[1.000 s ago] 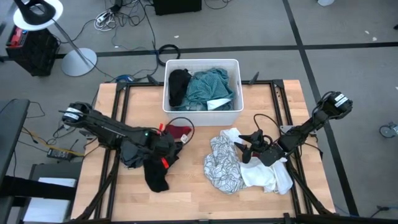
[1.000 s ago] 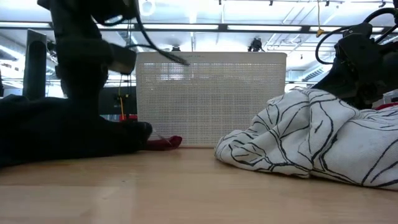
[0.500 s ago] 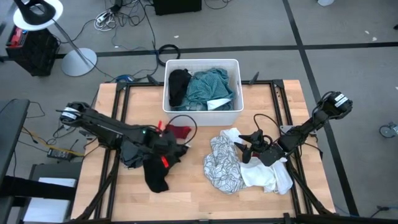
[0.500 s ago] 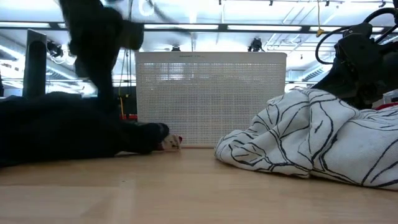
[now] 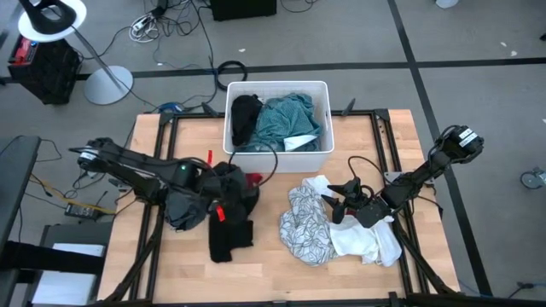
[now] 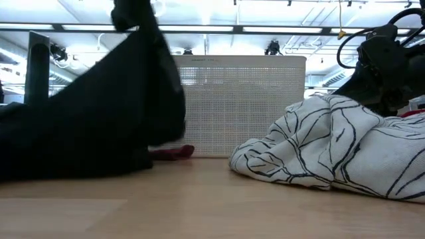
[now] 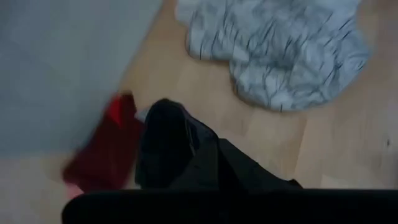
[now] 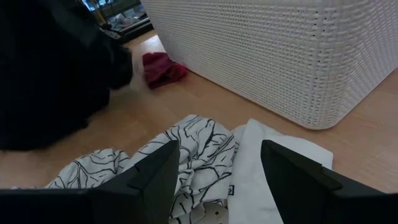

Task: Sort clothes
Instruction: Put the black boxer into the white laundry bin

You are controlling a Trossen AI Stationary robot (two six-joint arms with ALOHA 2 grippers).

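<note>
- My left gripper has just snapped shut on the black garment and lifted it.
- Next it should go in the bin.
- My right gripper waits open over the patterned cloth.

Grey floor, ceiling strip lights

Left gripper clamped on black garment near white bin; right gripper spread over white-patterned piece.
</note>
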